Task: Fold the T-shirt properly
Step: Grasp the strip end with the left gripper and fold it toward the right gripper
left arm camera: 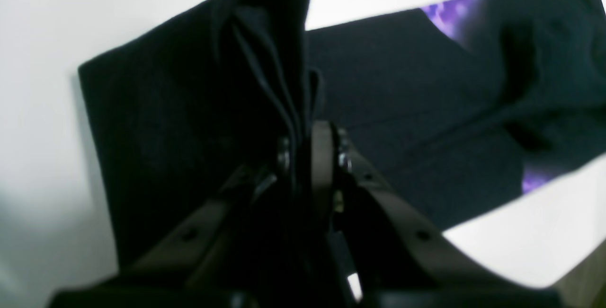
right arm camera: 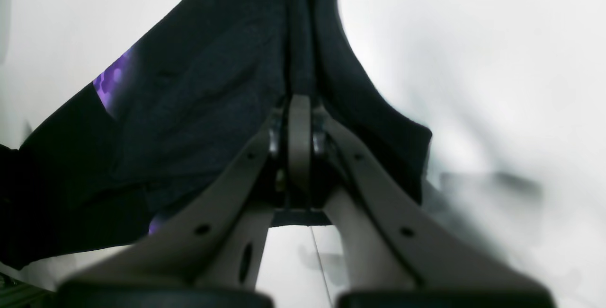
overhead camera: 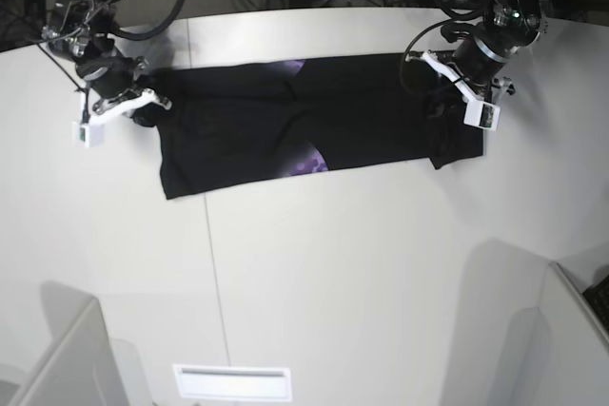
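Cloth fills both my wrist views: the black T-shirt (overhead camera: 295, 125) lies stretched in a long band across the far part of the white worktop (overhead camera: 333, 273), running from near the far left corner toward the far right edge as the base view shows it. Its plain dark side faces up over most of the band. Small patches of purple print peek out at the far edge near the middle and at the near edge just below that.

My left gripper (left arm camera: 310, 149) has its jaws closed on a bunched fold of the shirt, which rises in pleats straight up from between my fingers. The rest of the cloth spreads flat on the worktop beyond. In the base view this end of the band sits near the far right edge, and a corner of it hangs toward the near side.

My right gripper (right arm camera: 299, 123) is clamped on the other end of the shirt, the fabric drawn up into a ridge from my fingers. That end lies near the far left corner.
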### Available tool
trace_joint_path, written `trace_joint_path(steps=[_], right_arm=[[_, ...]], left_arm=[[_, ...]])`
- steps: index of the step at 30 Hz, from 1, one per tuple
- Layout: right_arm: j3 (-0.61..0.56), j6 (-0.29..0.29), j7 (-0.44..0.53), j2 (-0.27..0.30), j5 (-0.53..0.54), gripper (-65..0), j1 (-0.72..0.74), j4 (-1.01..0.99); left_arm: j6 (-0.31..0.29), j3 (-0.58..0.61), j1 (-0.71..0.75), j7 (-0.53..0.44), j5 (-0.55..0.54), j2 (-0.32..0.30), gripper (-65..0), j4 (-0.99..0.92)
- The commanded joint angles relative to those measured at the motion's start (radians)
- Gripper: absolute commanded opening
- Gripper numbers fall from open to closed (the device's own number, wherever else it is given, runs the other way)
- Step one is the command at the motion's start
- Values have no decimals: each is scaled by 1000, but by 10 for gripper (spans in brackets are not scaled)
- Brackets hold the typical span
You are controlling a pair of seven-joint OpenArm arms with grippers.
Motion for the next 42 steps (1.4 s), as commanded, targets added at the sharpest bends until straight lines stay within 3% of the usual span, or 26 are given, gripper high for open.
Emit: trace_joint_path(steps=[1,20,25,42], right_arm=[[3,4,16,8,12,-650,6,16],[3,4,17,8,12,-650,6,14],[3,4,22,8,12,-650,11,-40],[3,4,23,8,12,-650,13,-66]], left_arm=[[-1,12,-4,-21,-11,-7,-650,18],[41,187,-31,-21,-11,-7,-650,15],[41,183,-33,-21,-10,19,-650,14],[41,187,-35,-21,-11,21,-650,12]])
